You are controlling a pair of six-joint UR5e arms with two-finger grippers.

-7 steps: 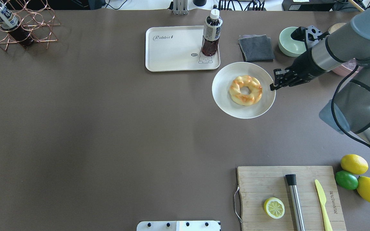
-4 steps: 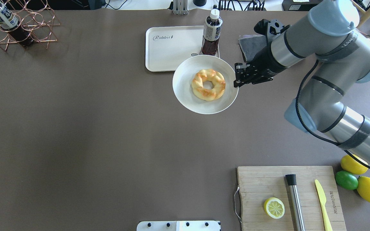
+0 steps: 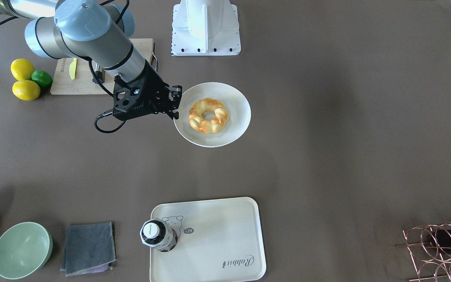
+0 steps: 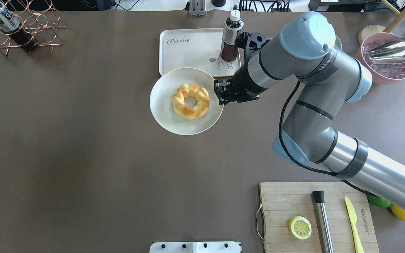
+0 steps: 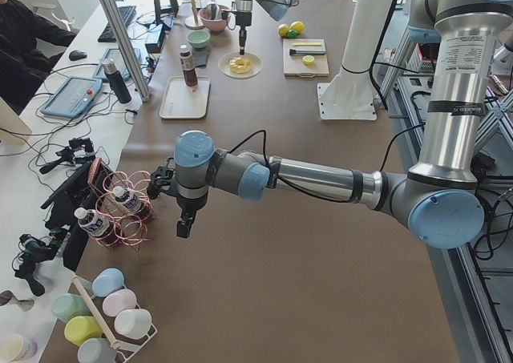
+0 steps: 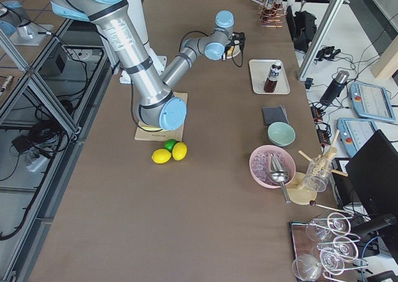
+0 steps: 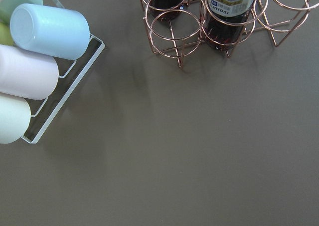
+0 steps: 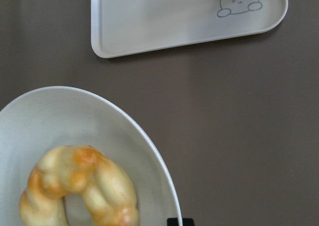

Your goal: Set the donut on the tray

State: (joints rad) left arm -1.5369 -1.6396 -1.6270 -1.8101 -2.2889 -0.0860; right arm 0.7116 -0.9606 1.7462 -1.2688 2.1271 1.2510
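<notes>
Yellow braided donut (image 4: 190, 101) on round plate (image 4: 164, 114), near side of tray (image 4: 188, 58) | right pincer (image 4: 220, 95) clamped on plate rim (wrist view shows bare surface (image 8: 239, 111) between plate and tray) | left pincer (image 5: 183, 228): opening cannot be told

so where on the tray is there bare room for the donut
The tray is bare from its Rabbit script across the middle; the corner by the cartoon print is crowded, where the bottle stands. The donut sits on the plate.
</notes>
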